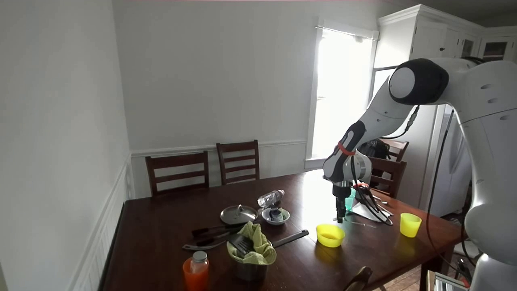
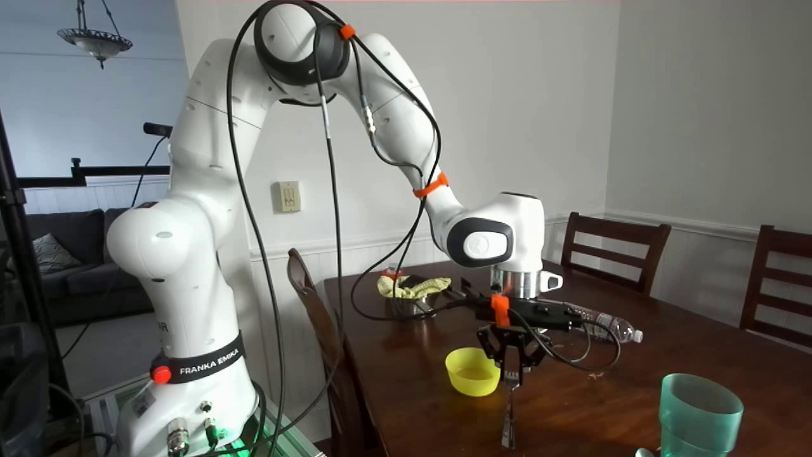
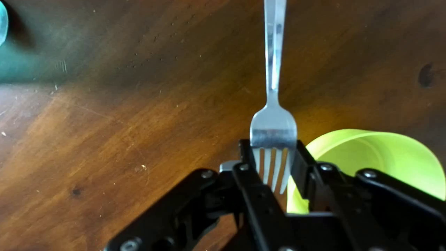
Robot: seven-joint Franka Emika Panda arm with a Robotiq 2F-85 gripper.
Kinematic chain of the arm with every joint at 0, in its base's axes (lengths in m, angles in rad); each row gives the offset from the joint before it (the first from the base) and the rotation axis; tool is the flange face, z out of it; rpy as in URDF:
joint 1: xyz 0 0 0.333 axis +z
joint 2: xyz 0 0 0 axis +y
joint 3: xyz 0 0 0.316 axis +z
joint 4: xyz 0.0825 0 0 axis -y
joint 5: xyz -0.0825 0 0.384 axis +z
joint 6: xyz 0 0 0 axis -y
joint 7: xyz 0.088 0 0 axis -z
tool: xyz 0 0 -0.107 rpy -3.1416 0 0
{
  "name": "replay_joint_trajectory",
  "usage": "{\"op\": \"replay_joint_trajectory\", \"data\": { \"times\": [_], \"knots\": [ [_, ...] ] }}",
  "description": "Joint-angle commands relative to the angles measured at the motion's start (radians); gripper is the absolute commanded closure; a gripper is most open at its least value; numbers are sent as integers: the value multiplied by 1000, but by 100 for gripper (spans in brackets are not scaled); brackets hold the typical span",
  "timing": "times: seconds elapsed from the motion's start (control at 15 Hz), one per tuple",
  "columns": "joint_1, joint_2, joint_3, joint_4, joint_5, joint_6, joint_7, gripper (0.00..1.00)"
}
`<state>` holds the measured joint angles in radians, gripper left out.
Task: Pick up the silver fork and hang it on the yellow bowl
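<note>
Brown wood table (image 1: 157,238) carries the lot. Pincer (image 3: 273,145) is low over it, right next to the yellow bowl (image 2: 472,383), which stands upright; whether they touch, can't tell. Hanging not yet done.

Silver fork (image 3: 273,118) is at the pincer's tips, head squeezed edge to edge between its two sides, handle pointing away. From where I stand, reads as gripped. Handling, my guess: light, stiff metal, won't break, but slick; held on those narrow edges it could swivel or slide out. Neck or upper handle looks the better bite, leaving the tines free to hook the rim; with this hold the pincer may get in the way.

Hard to make out: part of the bowl sits behind the pincer in the wrist view. Fork resting on wood or just clear of it, can't tell. Handle end is cut off at the top of the wrist view, though it shows in an exterior view. Contact along the head's edges: visible in the wrist view.
</note>
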<state>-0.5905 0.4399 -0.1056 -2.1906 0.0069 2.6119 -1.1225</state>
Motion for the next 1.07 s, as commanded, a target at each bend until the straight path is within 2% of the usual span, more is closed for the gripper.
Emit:
{"op": "replay_joint_trajectory", "data": {
  "times": [0.0,0.47,1.0],
  "knots": [
    [-16,-90,18,-103,30,54,-130,92],
    [-41,-123,95,-162,202,107,-392,92],
    [-34,-107,113,-184,302,110,-609,92]
  ]
}}
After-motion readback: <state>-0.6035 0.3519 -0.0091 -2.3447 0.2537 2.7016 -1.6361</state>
